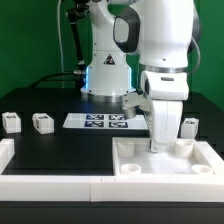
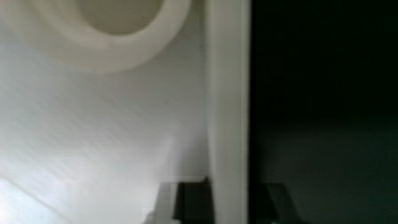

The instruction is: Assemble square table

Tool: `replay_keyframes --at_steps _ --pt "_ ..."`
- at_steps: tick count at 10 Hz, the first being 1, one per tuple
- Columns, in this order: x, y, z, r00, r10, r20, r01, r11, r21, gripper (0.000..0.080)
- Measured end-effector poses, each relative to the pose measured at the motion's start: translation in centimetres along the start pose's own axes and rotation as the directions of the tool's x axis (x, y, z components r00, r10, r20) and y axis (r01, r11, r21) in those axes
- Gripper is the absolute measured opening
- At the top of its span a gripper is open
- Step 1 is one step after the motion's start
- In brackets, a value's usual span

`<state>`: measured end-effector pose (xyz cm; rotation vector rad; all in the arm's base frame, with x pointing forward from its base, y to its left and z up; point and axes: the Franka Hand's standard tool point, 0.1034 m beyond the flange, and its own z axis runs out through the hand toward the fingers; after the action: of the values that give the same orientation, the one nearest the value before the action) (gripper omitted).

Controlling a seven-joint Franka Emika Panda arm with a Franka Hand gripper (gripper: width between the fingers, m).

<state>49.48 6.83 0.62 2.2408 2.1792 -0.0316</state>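
The square tabletop [image 1: 135, 155] lies hollow face up at the exterior view's lower right, with round sockets in its corners. My gripper [image 1: 160, 146] stands straight down on its far rim. In the wrist view the rim [image 2: 228, 110] runs between my two dark fingers [image 2: 187, 203], which press on it from both sides, so my gripper [image 2: 231, 203] is shut on the rim. One round socket [image 2: 121, 35] shows on the hollow face. Two white legs [image 1: 11, 122] [image 1: 42, 122] stand at the exterior view's left and one leg [image 1: 188, 125] at the right. A fourth leg is not in view.
The marker board [image 1: 100, 121] lies behind the tabletop, near the robot base [image 1: 105, 75]. A low white wall [image 1: 50, 185] edges the front and left of the black worktop, right in front of the tabletop.
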Motion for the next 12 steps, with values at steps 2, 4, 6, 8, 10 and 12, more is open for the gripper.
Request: replay_keyframes --at_steps 2,4,6,8,10,12 --pt "-0.02 -0.01 0.02 1.0 0.001 0.0 -0.001 1.0 0.001 0.0146" --pt "-0.03 -0.02 0.04 1.0 0.001 0.0 -0.001 1.0 0.001 0.0419" --pt "-0.03 -0.03 0.05 1.0 0.001 0.0 -0.001 1.0 0.001 0.0585" --pt "-0.03 -0.03 0.06 1.0 0.001 0.0 -0.001 1.0 0.001 0.0629" --pt "-0.04 -0.04 0.06 1.0 0.001 0.0 -0.001 1.0 0.001 0.0648" --pt "-0.05 -0.04 0.07 1.0 0.001 0.0 -0.001 1.0 0.001 0.0648"
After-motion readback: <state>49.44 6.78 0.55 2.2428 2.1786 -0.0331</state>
